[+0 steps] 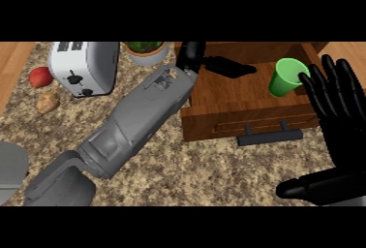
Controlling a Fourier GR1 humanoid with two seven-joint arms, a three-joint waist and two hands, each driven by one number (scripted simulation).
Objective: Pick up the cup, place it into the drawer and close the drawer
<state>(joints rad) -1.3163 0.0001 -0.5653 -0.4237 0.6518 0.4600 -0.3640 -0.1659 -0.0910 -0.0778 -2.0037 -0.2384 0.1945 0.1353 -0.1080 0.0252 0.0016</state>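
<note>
A green cup (287,76) stands in the open wooden drawer (236,104), toward its right side. My left forearm stretches diagonally across the counter, and my left hand (214,63) hovers over the drawer's back left corner with straight fingers pointing toward the cup, a gap between them. It holds nothing. At the right edge my right hand (336,114) is open, fingers up, its nearest fingertips just beside the cup. The drawer's black handle (270,136) faces me.
A white toaster (82,68) stands at the back left, with a red apple (40,76) and a tan potato (48,101) to its left. A potted plant (146,51) sits behind my left forearm. A grey rounded object (10,169) lies at the left edge.
</note>
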